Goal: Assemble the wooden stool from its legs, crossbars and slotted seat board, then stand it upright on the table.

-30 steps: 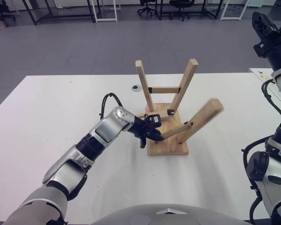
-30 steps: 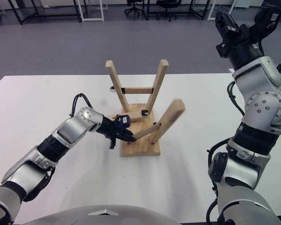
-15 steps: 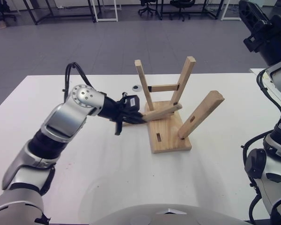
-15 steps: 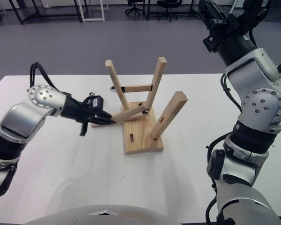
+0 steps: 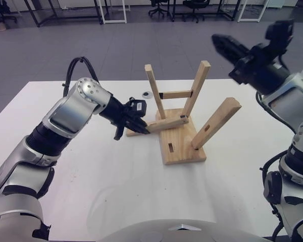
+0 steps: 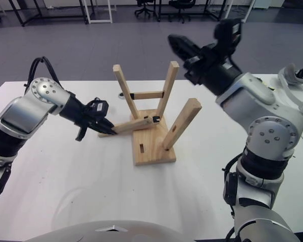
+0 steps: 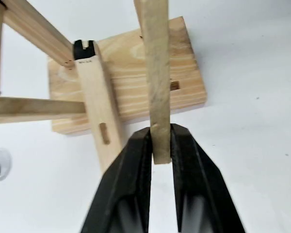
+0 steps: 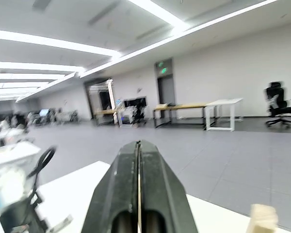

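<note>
From the head camera, the seat board [image 5: 183, 143] lies flat on the white table [image 5: 65, 171], slightly right of centre. The far-left leg [image 5: 155, 92] and far-right leg [image 5: 196, 89] rise from the board's far end, spreading apart toward their tops, and a crossbar [image 5: 178, 94] joins them about halfway up. A third leg [image 5: 216, 123] stands in the board's near right part and tilts away to the right, with a slot showing in its side. The left gripper [image 5: 143, 128] sits low over the table just left of the board and pinches one end of a loose wooden bar [image 5: 164, 124]. The bar's other end is in the air above the board. A round cable hole [image 5: 147, 94] sits in the table beyond the gripper. The right gripper [image 5: 218, 40] is raised in the air above and beyond the stool, well apart from it.

In the left wrist view, both black fingers [image 7: 136, 160] press on the end of the bar, which runs out over the board toward a small slot in it.

In the right wrist view, the right gripper [image 8: 138, 143] has its fingers pressed together with nothing between them, and the room lies behind
</note>
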Action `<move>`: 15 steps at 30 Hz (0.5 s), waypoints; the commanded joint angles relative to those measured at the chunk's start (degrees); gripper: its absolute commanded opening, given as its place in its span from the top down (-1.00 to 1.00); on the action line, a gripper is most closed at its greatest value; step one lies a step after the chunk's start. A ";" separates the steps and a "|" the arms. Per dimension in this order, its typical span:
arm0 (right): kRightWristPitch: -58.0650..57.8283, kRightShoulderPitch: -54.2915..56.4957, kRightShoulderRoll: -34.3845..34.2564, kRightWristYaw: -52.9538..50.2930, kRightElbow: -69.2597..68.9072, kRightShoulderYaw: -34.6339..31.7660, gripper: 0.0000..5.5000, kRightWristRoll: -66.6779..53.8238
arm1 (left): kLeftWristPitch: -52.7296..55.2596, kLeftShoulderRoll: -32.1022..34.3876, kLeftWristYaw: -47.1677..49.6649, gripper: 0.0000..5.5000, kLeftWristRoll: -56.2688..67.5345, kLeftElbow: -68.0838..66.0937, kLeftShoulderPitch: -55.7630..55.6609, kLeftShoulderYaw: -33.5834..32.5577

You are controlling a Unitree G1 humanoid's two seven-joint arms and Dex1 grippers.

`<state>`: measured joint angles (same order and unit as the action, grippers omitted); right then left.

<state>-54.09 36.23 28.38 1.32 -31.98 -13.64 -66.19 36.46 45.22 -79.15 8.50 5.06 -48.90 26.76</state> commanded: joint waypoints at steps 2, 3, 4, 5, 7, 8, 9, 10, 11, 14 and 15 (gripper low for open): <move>0.70 2.71 -15.87 -19.65 -4.15 10.29 1.00 1.65 | -14.97 -3.08 8.94 0.85 -9.92 -13.69 -9.14 -1.20; 0.37 2.32 -17.34 -22.01 -4.24 11.20 1.00 1.95 | -15.45 -3.97 9.42 0.85 -9.95 -14.30 -9.67 -1.74; -0.23 2.13 -18.08 -23.99 -4.16 11.90 1.00 2.85 | -15.03 -4.65 9.32 0.85 -9.39 -13.55 -9.55 -2.34; -0.80 2.12 -18.25 -25.56 -4.14 12.39 1.00 3.84 | -14.35 -5.01 8.93 0.85 -8.77 -12.12 -9.01 -2.75; -1.55 2.37 -17.85 -27.12 -4.36 13.14 1.00 5.85 | -12.76 -5.19 8.24 0.85 -7.84 -9.21 -7.95 -3.38; -1.77 2.55 -17.66 -27.43 -4.49 13.30 1.00 6.38 | -11.97 -5.02 7.94 0.85 -7.52 -7.97 -7.65 -3.70; -2.07 2.69 -17.64 -27.63 -4.68 13.38 1.00 6.81 | -11.22 -4.90 7.70 0.85 -7.24 -7.06 -7.56 -4.03; -2.49 2.77 -17.68 -27.78 -4.94 13.66 1.00 7.05 | -10.69 -4.88 7.74 0.85 -7.05 -6.58 -7.74 -4.60; -3.05 2.69 -17.59 -27.85 -5.19 14.00 1.00 7.33 | -10.03 -5.05 8.02 0.85 -6.80 -6.53 -8.33 -5.41; -4.32 2.12 -17.20 -27.58 -5.75 14.45 1.00 8.41 | -8.23 -5.18 8.69 0.85 -5.62 -6.97 -10.80 -8.29; -4.61 2.01 -17.22 -27.48 -5.84 14.33 1.00 8.67 | -7.40 -4.93 8.72 0.85 -4.95 -6.90 -11.66 -9.57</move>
<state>-57.39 38.30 10.78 -26.08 -37.11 0.56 -58.16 27.62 39.95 -70.69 2.28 -2.06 -57.53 19.49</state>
